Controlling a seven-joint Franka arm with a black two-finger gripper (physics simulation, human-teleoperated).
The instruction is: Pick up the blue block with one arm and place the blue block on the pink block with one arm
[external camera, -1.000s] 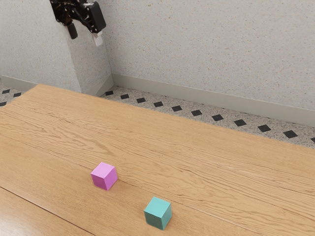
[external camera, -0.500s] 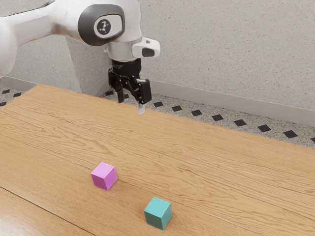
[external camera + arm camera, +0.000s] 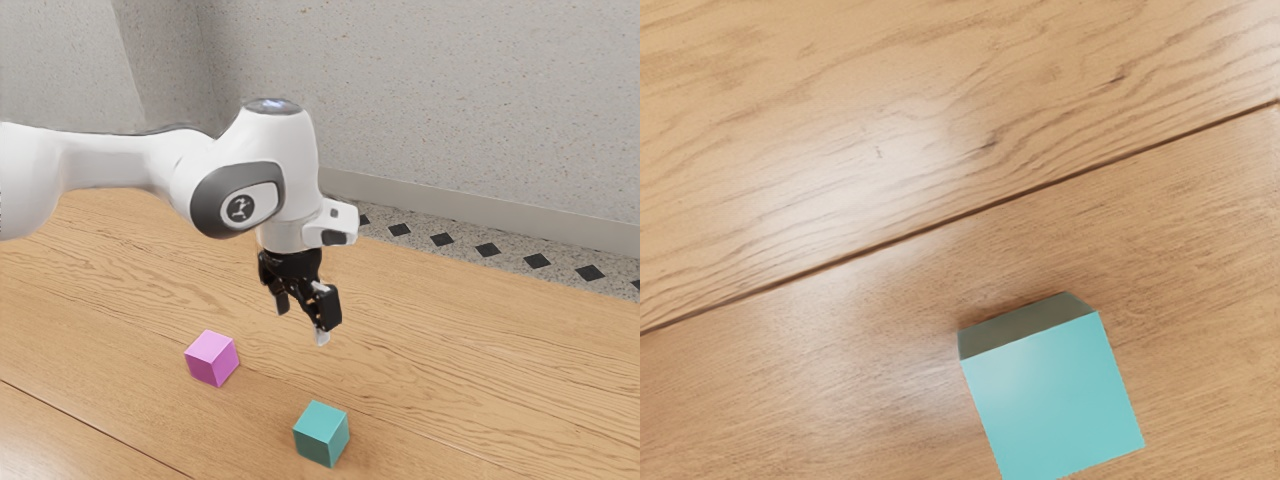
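Wooden and pale, the worktop (image 3: 500, 360) carried the small teal-blue cube block (image 3: 321, 433) nearest the camera. The small pink cube block (image 3: 211, 358) sat just behind it toward the exterior view's left, the two apart. Farther back, your jaws hung spread and empty above the worktop, touching neither. To grasp well, I judged you needed to centre over the teal-blue cube block, square the jaws to two opposite flat faces, and descend straight before closing.

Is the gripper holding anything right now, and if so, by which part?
Nothing is held. The gripper hangs open and empty in the air, while the blue block sits on the table, below it and untouched.
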